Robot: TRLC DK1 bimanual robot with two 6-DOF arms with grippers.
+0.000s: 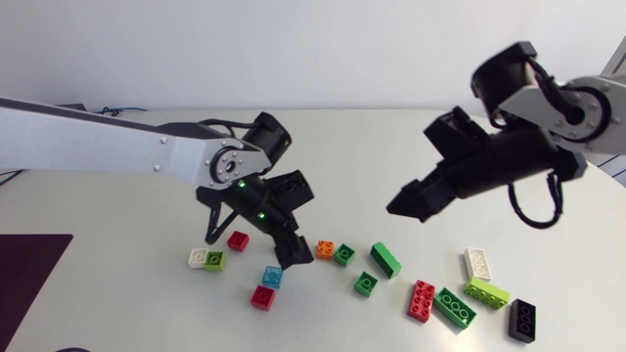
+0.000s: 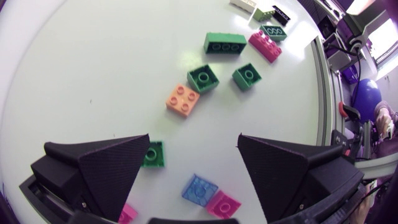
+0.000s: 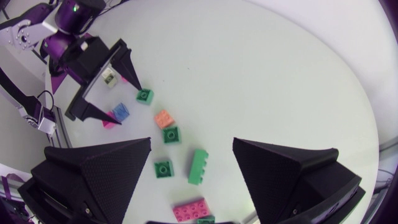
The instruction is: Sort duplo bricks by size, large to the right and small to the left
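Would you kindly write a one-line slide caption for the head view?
Left tool open low among small Duplo bricks; right tool open, raised above the table.

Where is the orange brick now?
Head view: the orange brick lies centrally, beside a dark green square brick, just right of the left pincer.

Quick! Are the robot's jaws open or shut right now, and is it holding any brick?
Left gripper: jaws open, holding nothing.
Right gripper: jaws open, holding nothing.

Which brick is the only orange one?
The small square orange brick beside the dark green square brick, mid-table; no other brick is orange.
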